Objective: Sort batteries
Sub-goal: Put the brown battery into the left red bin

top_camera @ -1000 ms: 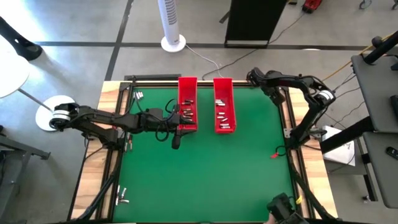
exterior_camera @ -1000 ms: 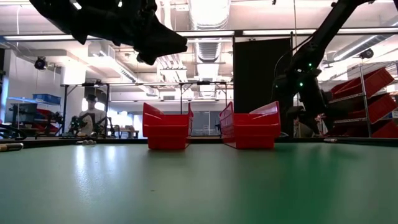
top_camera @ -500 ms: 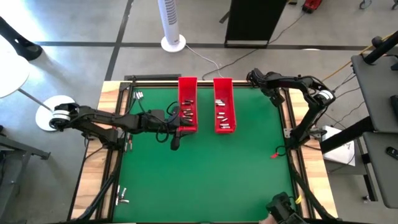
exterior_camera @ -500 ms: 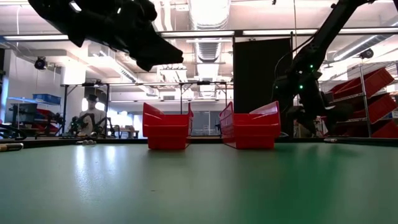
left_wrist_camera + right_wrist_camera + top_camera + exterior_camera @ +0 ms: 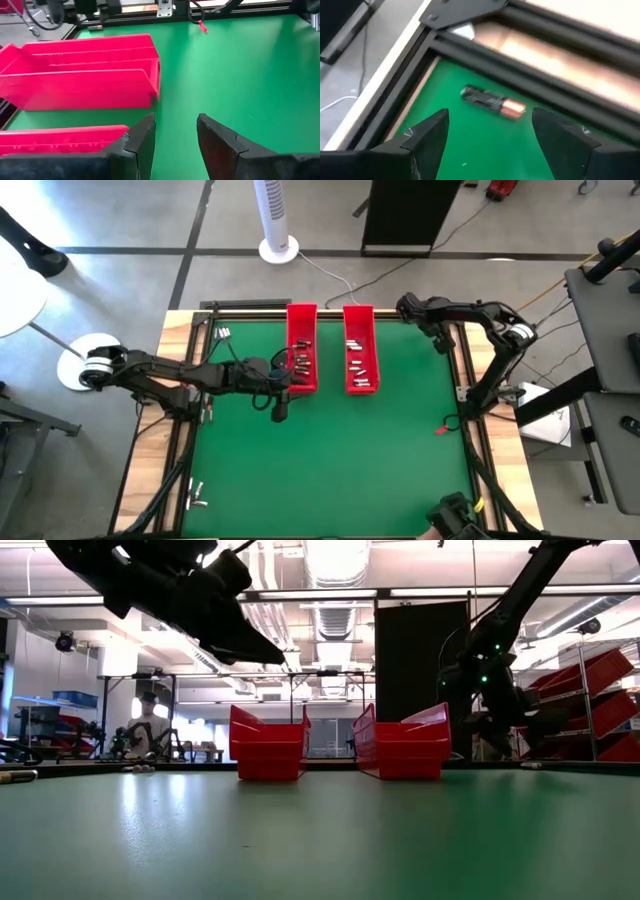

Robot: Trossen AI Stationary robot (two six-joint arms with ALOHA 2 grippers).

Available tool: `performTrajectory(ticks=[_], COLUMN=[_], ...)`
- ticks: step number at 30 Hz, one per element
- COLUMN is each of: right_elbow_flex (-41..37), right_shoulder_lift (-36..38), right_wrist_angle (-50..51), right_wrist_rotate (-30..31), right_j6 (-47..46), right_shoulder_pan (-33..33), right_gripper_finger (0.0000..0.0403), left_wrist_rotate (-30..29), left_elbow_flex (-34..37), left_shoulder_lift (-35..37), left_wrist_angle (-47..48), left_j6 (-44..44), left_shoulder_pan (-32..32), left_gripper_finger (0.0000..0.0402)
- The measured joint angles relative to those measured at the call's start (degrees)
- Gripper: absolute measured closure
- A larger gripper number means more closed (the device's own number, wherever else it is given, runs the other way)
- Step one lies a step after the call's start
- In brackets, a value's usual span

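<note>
two trays are lying side by side at the bench's (image 5: 330, 460) far edge: the left tray (image 5: 301, 320), the right tray (image 5: 360, 320), batteries (image 5: 302, 361) lying inside. one battery (image 5: 492, 102) is lying right of the right tray, in the bench's corner.

Showing matt green covering on the worktop (image 5: 330, 460), pale wood at its edges; glossy red plastic on both trays (image 5: 301, 348); a battery (image 5: 493, 102) with dark smooth casing and coppery metallic end; matt black plastic on tool fingers (image 5: 142, 142).
</note>
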State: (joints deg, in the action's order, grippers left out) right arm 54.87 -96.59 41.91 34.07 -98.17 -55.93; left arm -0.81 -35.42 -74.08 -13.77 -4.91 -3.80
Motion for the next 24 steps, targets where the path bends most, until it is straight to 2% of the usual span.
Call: performTrajectory(ticks=[5, 9, 13, 24], right_elbow_flex=[0.0, -0.6, -0.3, 1.5], right_shoulder_lift=[0.9, 0.7, 0.5, -2.7], right_wrist_angle=[7.9, 3.3, 3.8, 5.5], right_wrist_rotate=[0.4, 0.4, 1.6, 5.6], right_j6=[-3.9, -4.4, -5.8, -10.2], right_shoulder_pan=[0.5, 0.5, 0.4, 1.0], right_gripper_finger=[0.0103, 0.0074, 0.0054, 0.0049], left_wrist_rotate=[-0.1, -0.2, -0.2, -0.2], left_elbow_flex=[0.0, 0.1, 0.4, 0.4], left_shoulder_lift=[0.0, 0.0, 0.0, 0.0], left_wrist_angle=[1.3, 2.0, 2.5, 2.4], left_j6=[-0.2, 0.9, 1.8, 1.9], left_shoulder_pan=[-0.3, -0.3, -0.3, -0.4], left_gripper_finger=[0.0276, 0.0276, 0.0276, 0.0276])
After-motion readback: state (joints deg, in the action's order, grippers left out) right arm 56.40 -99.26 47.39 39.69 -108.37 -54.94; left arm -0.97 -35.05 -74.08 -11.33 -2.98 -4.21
